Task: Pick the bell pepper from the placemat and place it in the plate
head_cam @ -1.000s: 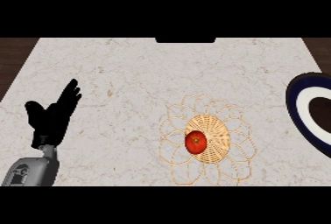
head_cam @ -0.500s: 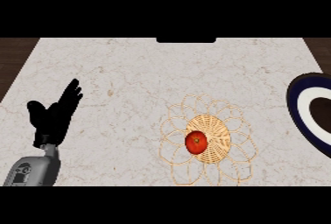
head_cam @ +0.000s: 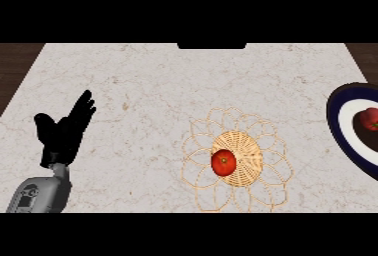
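The red tomato [head_cam: 224, 162] sat on the middle of the woven placemat [head_cam: 269, 150], close to the near edge of the table [head_cam: 184, 85]. The plate [head_cam: 334, 112] lay apart from it at the right edge. The left hand [head_cam: 65, 134] rested near the left edge, fingers straight and apart, holding nothing.

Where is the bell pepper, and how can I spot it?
Find the pale stone counter, then the dark-rimmed plate at its right edge. The bell pepper sits in the plate: red, unlike the plate's white centre, and apart from the small, round tomato on the woven placemat.
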Robot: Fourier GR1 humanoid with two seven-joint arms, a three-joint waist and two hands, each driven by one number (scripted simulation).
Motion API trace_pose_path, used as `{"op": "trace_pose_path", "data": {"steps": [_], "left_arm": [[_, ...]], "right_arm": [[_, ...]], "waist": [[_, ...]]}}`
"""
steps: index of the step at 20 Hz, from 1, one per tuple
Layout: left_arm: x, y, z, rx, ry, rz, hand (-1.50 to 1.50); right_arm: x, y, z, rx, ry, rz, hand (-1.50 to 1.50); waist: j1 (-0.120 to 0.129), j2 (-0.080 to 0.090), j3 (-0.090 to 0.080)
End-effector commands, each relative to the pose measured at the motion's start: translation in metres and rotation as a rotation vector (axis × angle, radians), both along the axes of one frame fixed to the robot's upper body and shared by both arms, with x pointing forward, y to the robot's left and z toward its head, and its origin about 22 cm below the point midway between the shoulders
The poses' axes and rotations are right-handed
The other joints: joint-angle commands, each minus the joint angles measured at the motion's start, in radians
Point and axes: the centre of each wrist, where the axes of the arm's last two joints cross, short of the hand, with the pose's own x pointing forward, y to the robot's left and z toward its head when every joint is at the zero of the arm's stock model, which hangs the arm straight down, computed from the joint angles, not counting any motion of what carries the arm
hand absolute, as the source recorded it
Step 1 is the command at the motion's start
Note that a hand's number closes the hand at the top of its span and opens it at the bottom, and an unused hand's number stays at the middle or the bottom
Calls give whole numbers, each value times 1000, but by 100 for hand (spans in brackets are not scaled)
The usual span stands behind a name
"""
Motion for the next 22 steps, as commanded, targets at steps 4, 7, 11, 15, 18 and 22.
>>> {"op": "trace_pose_path", "data": {"steps": [4,7,11,15,18,22], "left_arm": [[-9,-7,-10,9,0,6,0],[-14,6,-4,-1,1,19,0],[-12,10,-1,9,-6,30,0],[-7,5,3,22,-1,4,0],[-14,7,11,19,-6,1,0],[9,-2,1,27,-23,9,0]], "right_arm": [[2,2,29,30,-364,115,-150],[-3,2,42,226,-380,66,-150],[-29,-11,33,420,-410,147,-150],[-52,-9,10,468,-427,173,-150],[-71,-32,2,422,-445,170,-150],[-82,-36,15,407,-458,178,-150]], "waist": [[-8,-3,-1],[-9,-7,-2],[-18,-6,-1],[-7,-2,-1],[0,0,-1],[-5,0,-1]]}}
